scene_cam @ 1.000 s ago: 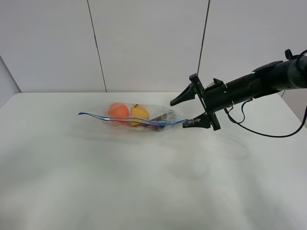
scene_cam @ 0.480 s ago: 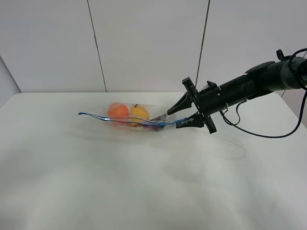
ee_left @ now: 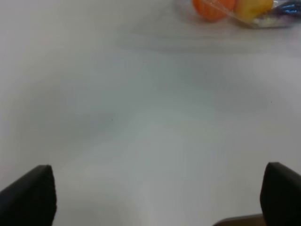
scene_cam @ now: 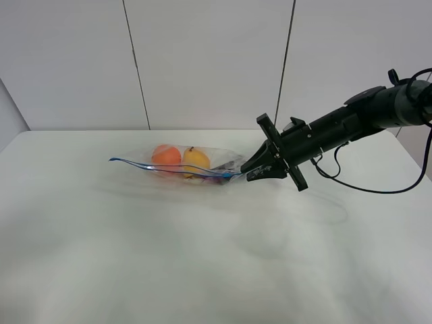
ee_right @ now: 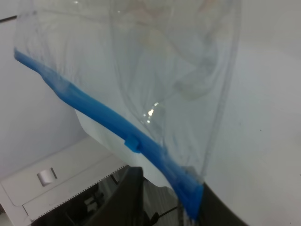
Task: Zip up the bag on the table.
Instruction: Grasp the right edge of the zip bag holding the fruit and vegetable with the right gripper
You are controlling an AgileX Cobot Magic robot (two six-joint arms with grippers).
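The clear bag (scene_cam: 192,164) lies on the white table (scene_cam: 202,263), with an orange fruit (scene_cam: 166,156) and a yellow fruit (scene_cam: 196,158) inside. Its blue seal strip (scene_cam: 169,169) runs along the near side. My right gripper (scene_cam: 251,172) is part open around the right end of that strip. In the right wrist view the blue strip (ee_right: 103,117) runs down into the jaws (ee_right: 188,207), with the clear bag (ee_right: 174,61) beyond. My left gripper (ee_left: 157,197) is open and empty over bare table, with the bag (ee_left: 244,9) far off. The left arm is out of the high view.
The right arm (scene_cam: 351,125) reaches in from the right with a black cable (scene_cam: 378,189) hanging under it. A white panelled wall (scene_cam: 202,61) stands behind the table's far edge.
My right gripper has moved left to the bag's right end and its jaws have narrowed from wide open to part open around the blue seal strip. The bag has barely shifted.
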